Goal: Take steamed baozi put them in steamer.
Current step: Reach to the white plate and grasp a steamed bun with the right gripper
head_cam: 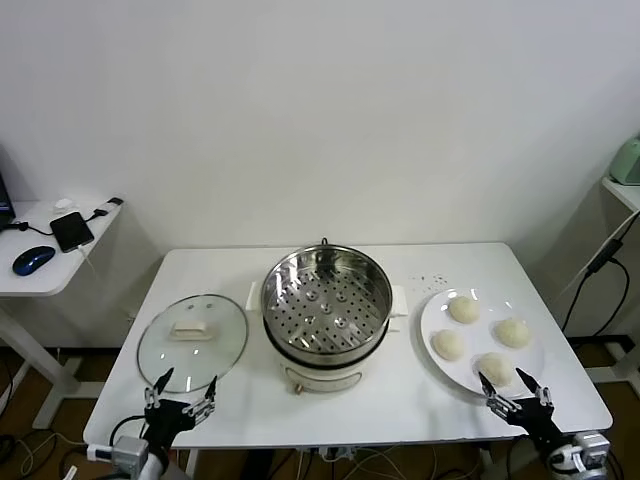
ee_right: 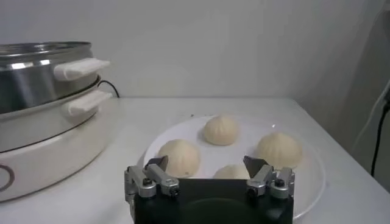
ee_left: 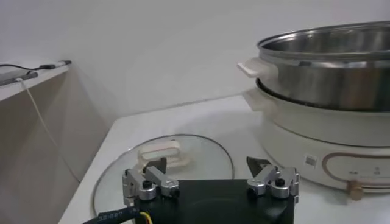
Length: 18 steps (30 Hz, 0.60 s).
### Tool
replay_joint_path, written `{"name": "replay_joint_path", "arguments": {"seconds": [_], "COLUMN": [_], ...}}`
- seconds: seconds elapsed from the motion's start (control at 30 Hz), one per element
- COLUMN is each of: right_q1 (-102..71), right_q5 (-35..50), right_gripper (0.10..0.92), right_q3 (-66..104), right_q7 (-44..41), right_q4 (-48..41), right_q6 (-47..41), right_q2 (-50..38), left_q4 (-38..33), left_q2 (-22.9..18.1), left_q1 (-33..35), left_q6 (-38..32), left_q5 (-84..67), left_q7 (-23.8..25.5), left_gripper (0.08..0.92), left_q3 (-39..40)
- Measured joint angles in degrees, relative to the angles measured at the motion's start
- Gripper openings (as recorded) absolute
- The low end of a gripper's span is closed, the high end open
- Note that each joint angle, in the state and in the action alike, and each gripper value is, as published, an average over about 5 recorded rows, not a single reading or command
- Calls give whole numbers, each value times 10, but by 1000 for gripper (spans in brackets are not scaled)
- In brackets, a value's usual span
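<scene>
With four baozi [head_cam: 463,309] on the plate [head_cam: 432,318] right of the empty steamer [head_cam: 326,297], the nearest should be straddled squarely by the spread-jawed right gripper [head_cam: 517,389] and clasped gently; the left gripper [head_cam: 181,393] waits agape.

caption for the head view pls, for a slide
Open left gripper waits at the table edge, open right gripper moves toward the nearest baozi; four baozi on plate, steamer empty.

No words, numbers or signs to read anywhere. Just a small pale square mark on the steamer [ee_left: 311,160] base, too tiny and blurry to make out.
</scene>
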Motion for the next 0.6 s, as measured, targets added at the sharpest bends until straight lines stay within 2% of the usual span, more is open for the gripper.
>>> {"name": "replay_joint_path", "arguments": {"seconds": [0.27, 0.6], "right_q1": [68, 281], "right_q5": [-85, -259], "right_gripper": [823, 823], "right_q3": [28, -62], "right_q7": [-57, -269], "right_q4": [-24, -117], "right_q6": [-28, -35], "right_q2": [-54, -183], "left_q4": [-6, -16], "left_q2": [-2, -10], "left_q1": [5, 11], "left_q6": [0, -5], "left_q5": [3, 5], "left_q7": [-2, -5], "left_gripper": [823, 823], "left_q3": [1, -4]}}
